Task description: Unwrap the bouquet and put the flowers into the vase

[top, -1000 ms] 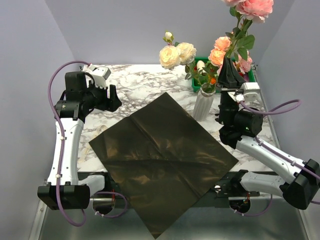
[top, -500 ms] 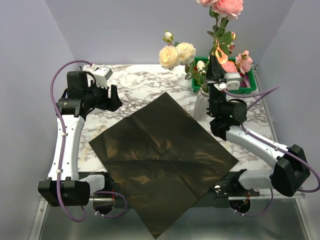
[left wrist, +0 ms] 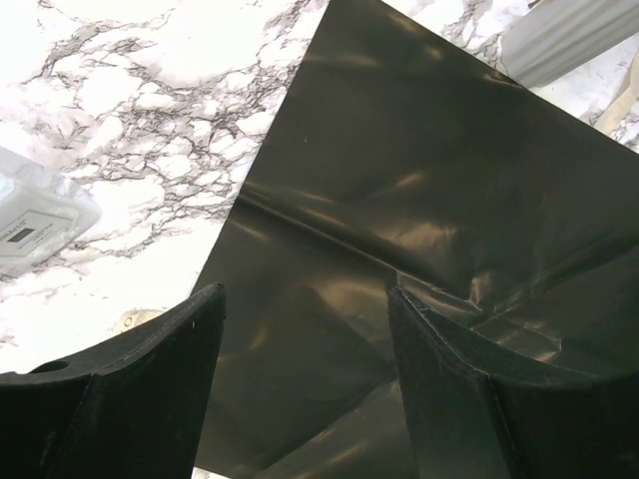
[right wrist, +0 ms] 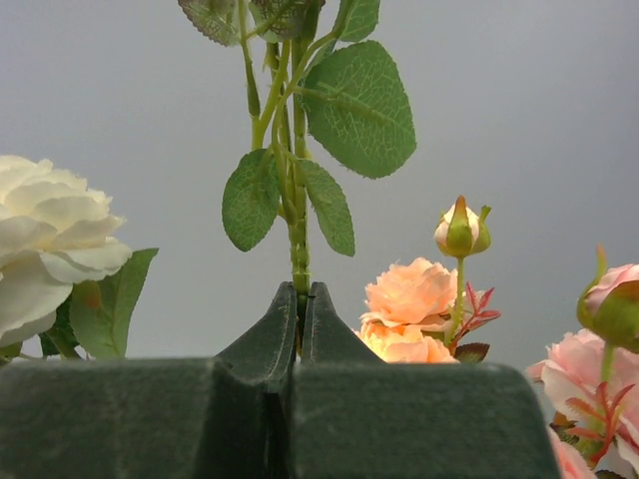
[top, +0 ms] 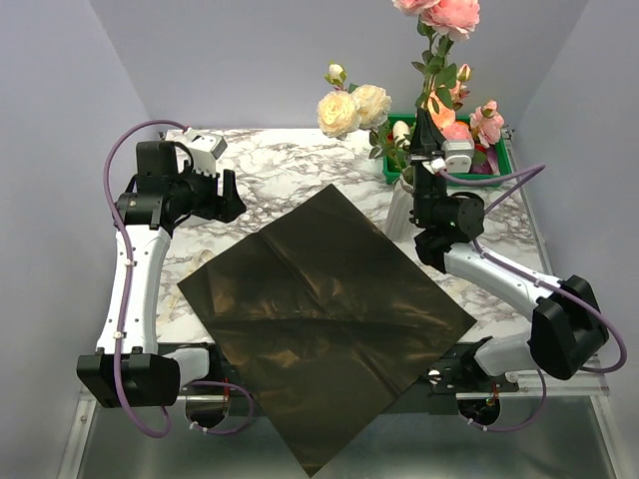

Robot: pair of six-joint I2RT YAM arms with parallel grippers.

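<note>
The rose stem (right wrist: pixel 298 239), pinched by the right gripper (right wrist: pixel 300 294), is best held upright and lowered straight into the vase (top: pixel 399 215); the left gripper (left wrist: pixel 305 299) is spread, empty.

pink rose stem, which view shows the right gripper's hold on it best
Right wrist: the right gripper clamps the green stem in close-up. Top external shows it small, under the pink bloom. Left wrist shows dark paper and marble table, not the stem.

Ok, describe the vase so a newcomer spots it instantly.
On the marble table, find the big dark paper sheet. Beside its far right edge stands the vase: tall, white and ribbed, holding flowers, unlike the low green crate behind it.
</note>
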